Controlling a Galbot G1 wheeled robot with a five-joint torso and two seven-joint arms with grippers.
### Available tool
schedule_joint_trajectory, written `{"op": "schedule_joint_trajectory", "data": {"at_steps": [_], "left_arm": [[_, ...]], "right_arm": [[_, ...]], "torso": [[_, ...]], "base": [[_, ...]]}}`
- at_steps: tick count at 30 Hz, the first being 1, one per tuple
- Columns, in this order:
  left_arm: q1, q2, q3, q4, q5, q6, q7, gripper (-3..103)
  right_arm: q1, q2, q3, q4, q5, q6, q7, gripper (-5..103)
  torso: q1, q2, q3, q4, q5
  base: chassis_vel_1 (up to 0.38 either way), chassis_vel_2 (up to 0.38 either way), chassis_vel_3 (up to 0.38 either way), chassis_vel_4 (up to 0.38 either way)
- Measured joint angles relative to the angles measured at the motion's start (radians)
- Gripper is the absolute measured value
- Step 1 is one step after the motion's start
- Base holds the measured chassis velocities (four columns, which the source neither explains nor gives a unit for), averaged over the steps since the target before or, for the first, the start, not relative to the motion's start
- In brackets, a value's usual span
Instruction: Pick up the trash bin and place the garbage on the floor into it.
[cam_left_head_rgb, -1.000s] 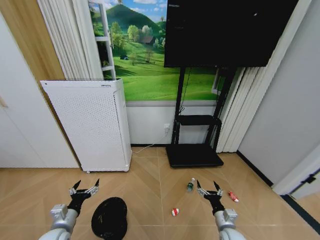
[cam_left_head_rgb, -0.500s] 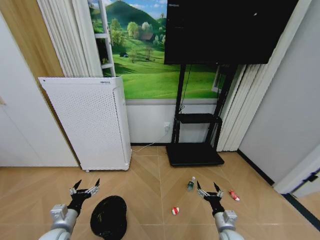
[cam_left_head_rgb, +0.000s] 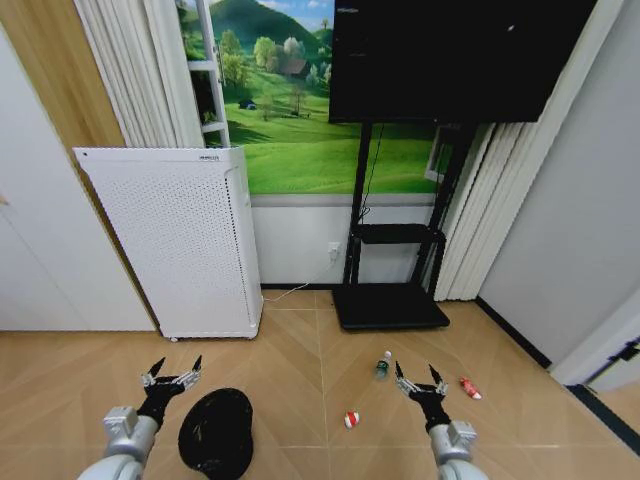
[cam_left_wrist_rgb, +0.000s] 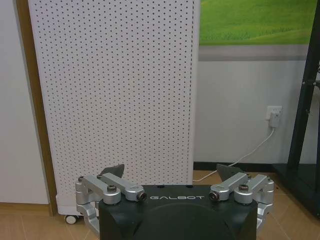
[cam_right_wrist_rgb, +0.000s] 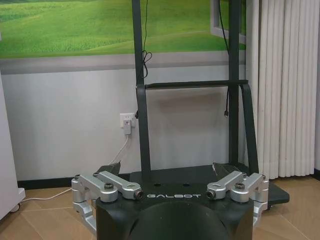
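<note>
The trash bin (cam_left_head_rgb: 215, 432), a small black mesh basket, stands on the herringbone floor (cam_left_head_rgb: 290, 380) at the lower left of the head view. My left gripper (cam_left_head_rgb: 170, 375) hangs open just left of it, above the floor, empty. Three pieces of garbage lie on the floor: a small clear bottle (cam_left_head_rgb: 382, 366), a red-and-white wrapper (cam_left_head_rgb: 351, 419) and a second wrapper (cam_left_head_rgb: 469, 388). My right gripper (cam_left_head_rgb: 420, 380) is open between the bottle and the second wrapper, holding nothing. The wrist views show the left gripper (cam_left_wrist_rgb: 175, 172) and the right gripper (cam_right_wrist_rgb: 165, 170) with fingers spread.
A tall white perforated appliance (cam_left_head_rgb: 170, 240) stands against the wall at the left. The black TV stand base (cam_left_head_rgb: 390, 308) lies ahead, under a large screen (cam_left_head_rgb: 450, 60). A white cable (cam_left_head_rgb: 290, 294) runs along the wall, and curtains (cam_left_head_rgb: 480, 220) hang on the right.
The whole picture has shifted slightly, so the camera has moved; the bin sits a little further left in view. Both grippers keep their open pose.
</note>
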Motion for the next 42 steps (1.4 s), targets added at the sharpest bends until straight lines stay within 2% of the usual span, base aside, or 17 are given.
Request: {"op": "schedule_joint_trajectory", "data": {"at_steps": [42], "left_arm": [[0.0,0.001,-0.002,0.017,0.013,-0.01,0.006,100]], "right_arm": [[-0.022,0.018,0.01,-0.014,0.01,0.034,0.007,100]], "torso": [[-0.054,-0.172,-0.118,0.0,0.0]], "base": [[0.0,0.0,0.0,0.0]]}}
